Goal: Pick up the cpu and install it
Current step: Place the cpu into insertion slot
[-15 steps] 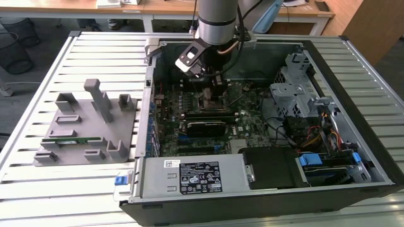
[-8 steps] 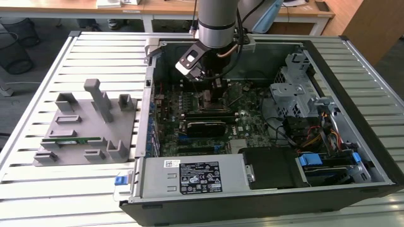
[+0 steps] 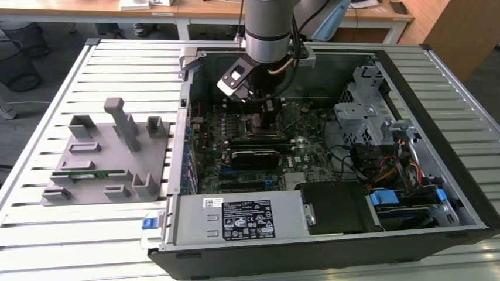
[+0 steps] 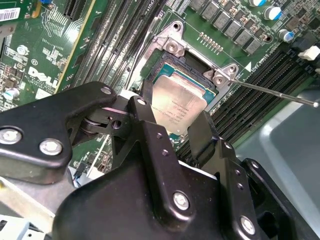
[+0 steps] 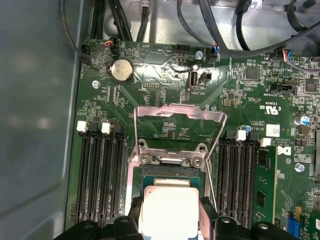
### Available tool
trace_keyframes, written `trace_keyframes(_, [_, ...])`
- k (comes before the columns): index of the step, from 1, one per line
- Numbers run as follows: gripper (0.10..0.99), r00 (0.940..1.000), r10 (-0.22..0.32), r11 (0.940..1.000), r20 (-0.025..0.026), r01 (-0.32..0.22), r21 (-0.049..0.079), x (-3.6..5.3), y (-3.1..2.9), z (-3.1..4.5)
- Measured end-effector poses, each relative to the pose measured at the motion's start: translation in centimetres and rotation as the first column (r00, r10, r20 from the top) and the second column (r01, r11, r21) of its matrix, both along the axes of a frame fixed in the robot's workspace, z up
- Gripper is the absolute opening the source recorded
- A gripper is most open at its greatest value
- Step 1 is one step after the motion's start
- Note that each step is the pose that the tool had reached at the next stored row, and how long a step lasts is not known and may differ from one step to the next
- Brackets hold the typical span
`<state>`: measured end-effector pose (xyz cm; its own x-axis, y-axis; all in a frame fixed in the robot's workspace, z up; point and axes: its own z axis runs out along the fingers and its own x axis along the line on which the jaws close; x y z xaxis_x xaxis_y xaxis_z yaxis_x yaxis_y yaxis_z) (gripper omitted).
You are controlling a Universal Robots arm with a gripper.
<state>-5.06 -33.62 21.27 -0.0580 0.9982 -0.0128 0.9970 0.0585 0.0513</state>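
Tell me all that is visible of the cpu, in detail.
The cpu is a small, flat, square chip with a silvery metal top bearing faint print. It is over the open black socket. The gripper is shut on it, fingers against two opposite edges. Whether it is fully seated cannot be told.

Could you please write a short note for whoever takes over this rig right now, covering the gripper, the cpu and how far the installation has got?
Gripper: lowered inside the computer case, over the motherboard socket. Its fingers are closed on two opposite edges of the cpu.
Cpu: at the socket opening, silvery top facing up. Whether it is fully seated cannot be told.
Done: cpu picked up and at the socket. The load plate stands open.
Left: cpu not yet released, and load plate not yet closed.
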Motion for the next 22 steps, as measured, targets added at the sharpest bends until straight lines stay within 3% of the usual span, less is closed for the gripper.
trace_keyframes(22, [0.529, 1.0000, -0.006, 1.0000, -0.0001, 0.006, 0.000, 0.00, 0.00, -1.02])
